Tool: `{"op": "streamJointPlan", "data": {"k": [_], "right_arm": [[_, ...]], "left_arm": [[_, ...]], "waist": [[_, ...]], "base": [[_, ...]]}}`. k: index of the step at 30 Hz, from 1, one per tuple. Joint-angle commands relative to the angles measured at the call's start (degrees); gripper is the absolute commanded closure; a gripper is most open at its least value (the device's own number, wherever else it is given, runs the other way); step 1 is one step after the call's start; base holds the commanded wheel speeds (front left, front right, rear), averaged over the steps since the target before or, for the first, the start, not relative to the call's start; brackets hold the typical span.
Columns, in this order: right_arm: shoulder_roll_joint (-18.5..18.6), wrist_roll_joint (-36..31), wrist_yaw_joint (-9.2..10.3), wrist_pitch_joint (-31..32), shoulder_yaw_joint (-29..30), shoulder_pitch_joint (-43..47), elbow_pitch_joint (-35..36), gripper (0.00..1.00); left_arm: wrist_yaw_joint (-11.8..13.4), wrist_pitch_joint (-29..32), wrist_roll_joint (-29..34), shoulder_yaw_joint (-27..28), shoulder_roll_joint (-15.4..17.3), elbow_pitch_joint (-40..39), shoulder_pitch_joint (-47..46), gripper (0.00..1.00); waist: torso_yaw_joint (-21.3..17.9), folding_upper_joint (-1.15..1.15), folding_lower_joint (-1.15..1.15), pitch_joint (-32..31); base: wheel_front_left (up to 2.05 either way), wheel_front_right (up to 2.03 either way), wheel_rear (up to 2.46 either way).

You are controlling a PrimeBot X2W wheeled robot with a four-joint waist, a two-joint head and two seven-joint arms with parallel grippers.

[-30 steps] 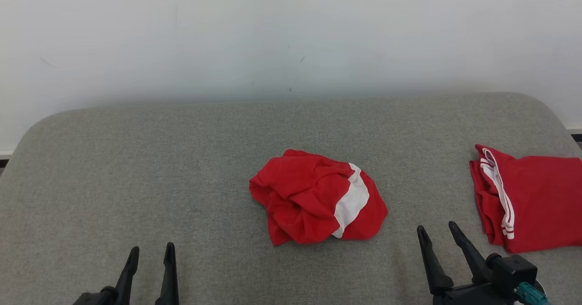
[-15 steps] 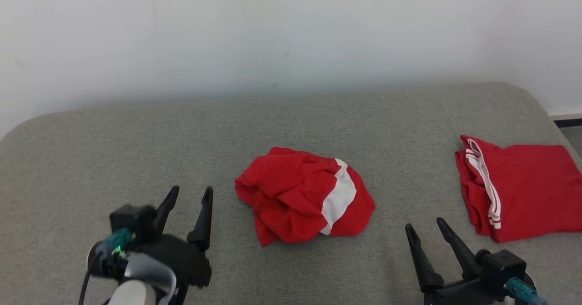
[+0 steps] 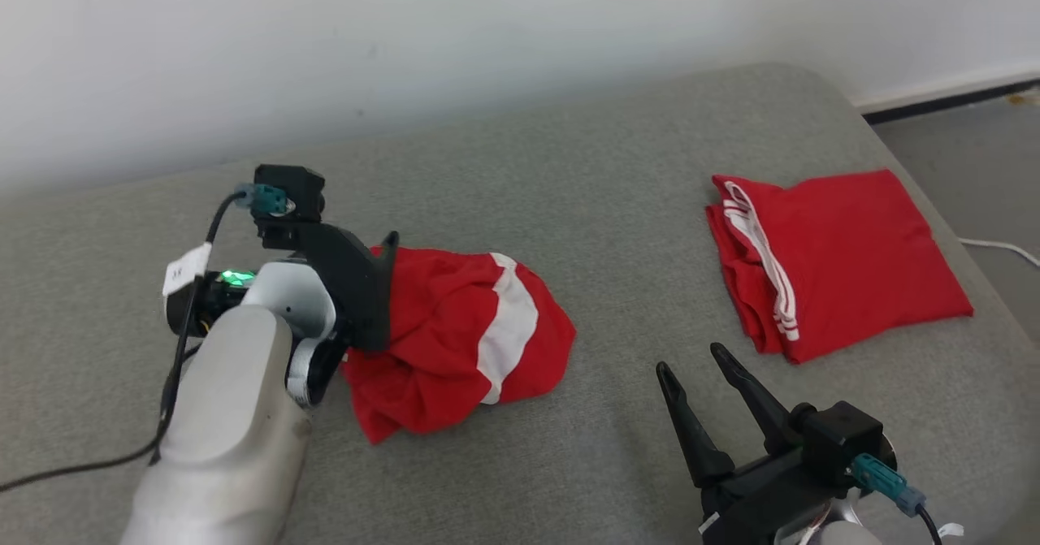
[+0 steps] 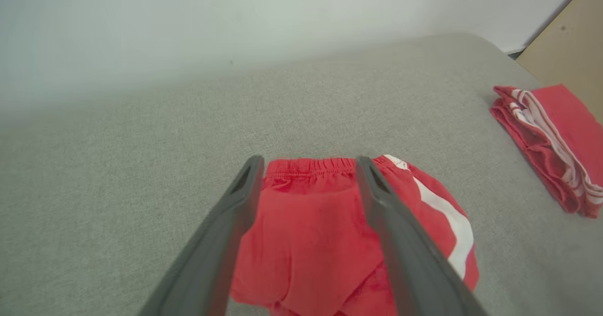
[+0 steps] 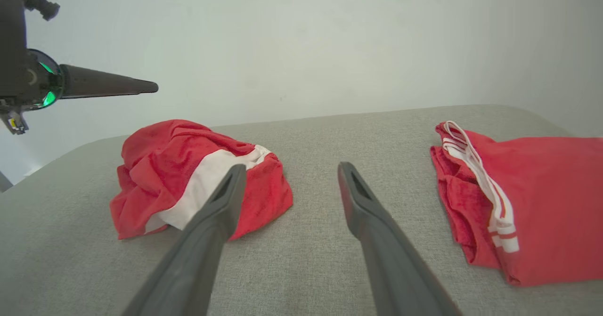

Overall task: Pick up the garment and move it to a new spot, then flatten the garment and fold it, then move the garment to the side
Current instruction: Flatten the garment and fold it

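The crumpled red garment (image 3: 455, 334), with a broad white band across it, lies in a heap on the grey padded surface (image 3: 569, 171). The left gripper (image 4: 308, 165) hangs above the garment's left part, fingers apart. In the left wrist view they frame the gathered waistband, and the right wrist view shows open air between them and the cloth. The right gripper (image 3: 689, 358) waits to the garment's right and nearer the robot, apart from it, fingers spread and holding nothing.

The likeliest slip is in the pinch. The heap is several loose layers, so a shallow close may catch only the top fold. The garment would then unfurl and drag instead of lifting clean. A deep close may bunch everything into a knot that makes flattening harder. Fingertips driven too low could also dig into the soft covering. The dark cable on the left arm trails just left of the garment and could snag cloth on a low sweep.

Open room lies left of the garment and behind it, up to the wall (image 3: 406, 25). To its right, well apart, a folded red garment (image 3: 845, 261) sits near the rounded edge of the surface, with floor (image 3: 975, 139) beyond. A carry that way risks ruffling that stack or letting cloth hang over the edge, and the right gripper stands in that path too.
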State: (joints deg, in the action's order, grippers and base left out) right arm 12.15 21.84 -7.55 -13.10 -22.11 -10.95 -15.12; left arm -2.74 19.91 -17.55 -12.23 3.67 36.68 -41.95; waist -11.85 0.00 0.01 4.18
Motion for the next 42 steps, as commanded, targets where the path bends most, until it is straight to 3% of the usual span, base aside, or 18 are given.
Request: {"op": "streamJointPlan", "data": {"k": [1, 10, 16, 19, 20, 21, 22, 28, 36, 42], "right_arm": [[-0.45, 0.47, 0.14, -0.44, -0.66, -1.15, -0.15, 0.00], [-1.45, 1.21, 0.14, -1.65, -1.02, -3.50, -1.43, 0.00], [-1.87, 1.11, 0.14, -2.05, -0.26, -3.99, -1.65, 0.00], [-2.03, 0.67, 0.14, -2.07, 0.18, -4.30, -1.80, 0.00], [-2.15, 0.56, 0.14, -2.09, 0.25, -4.32, -1.70, 0.00], [-2.22, 0.44, 0.14, -2.09, 0.33, -4.27, -1.57, 0.00], [-2.31, 0.39, 0.14, -2.09, 0.30, -4.32, -1.50, 0.00], [-1.95, 0.38, 0.14, -2.10, 0.38, -4.33, -1.38, 0.00], [-1.50, 0.88, 0.14, -2.11, 0.62, -3.69, -1.92, 0.00], [-1.59, 0.93, 0.14, -2.11, 0.44, -3.29, -2.41, 0.00]], "left_arm": [[0.86, 2.14, 0.78, -0.01, 1.31, 1.95, -2.10, 0.00], [3.82, 11.61, 4.36, -1.53, 7.07, 9.37, -8.25, 0.00], [6.54, 18.04, 4.13, -1.16, 8.46, 12.22, -9.23, 0.00], [5.77, 18.80, 3.15, -1.39, 7.56, 11.88, -8.53, 0.00], [5.27, 18.47, 2.76, -1.46, 7.10, 11.57, -8.22, 0.68], [4.71, 17.60, 2.40, -1.54, 6.82, 11.12, -8.06, 0.95], [4.44, 16.80, 2.20, -1.54, 6.86, 10.78, -7.90, 1.00], [1.90, 7.63, 1.54, -1.86, 5.56, 7.44, -8.91, 1.00], [-3.40, -11.18, -1.89, -4.68, 0.56, -0.09, -13.14, 1.00], [-4.73, -21.36, -17.29, -11.40, -0.90, -10.85, -15.31, 1.00]], "waist": [[-6.83, 0.00, -0.01, 5.34], [-12.38, 0.00, -0.01, 10.56], [-12.91, 0.00, -0.01, 12.76], [-12.45, 0.00, -0.01, 12.89], [-12.22, 0.00, -0.01, 12.81], [-11.93, 0.00, -0.01, 12.74], [-11.72, 0.00, -0.01, 12.66], [-9.96, 0.00, -0.01, 11.59], [-7.50, 0.00, -0.01, 9.86], [-6.17, 0.00, -0.01, 8.04]], "base": [[0.00, 0.00, 0.00], [0.00, 0.00, 0.00], [0.00, 0.00, 0.00], [0.00, 0.00, 0.00], [0.00, 0.00, 0.00], [0.00, 0.00, 0.00], [0.00, 0.00, 0.00], [0.00, 0.00, 0.00], [0.00, 0.00, 0.00], [0.00, 0.00, 0.00]]}}
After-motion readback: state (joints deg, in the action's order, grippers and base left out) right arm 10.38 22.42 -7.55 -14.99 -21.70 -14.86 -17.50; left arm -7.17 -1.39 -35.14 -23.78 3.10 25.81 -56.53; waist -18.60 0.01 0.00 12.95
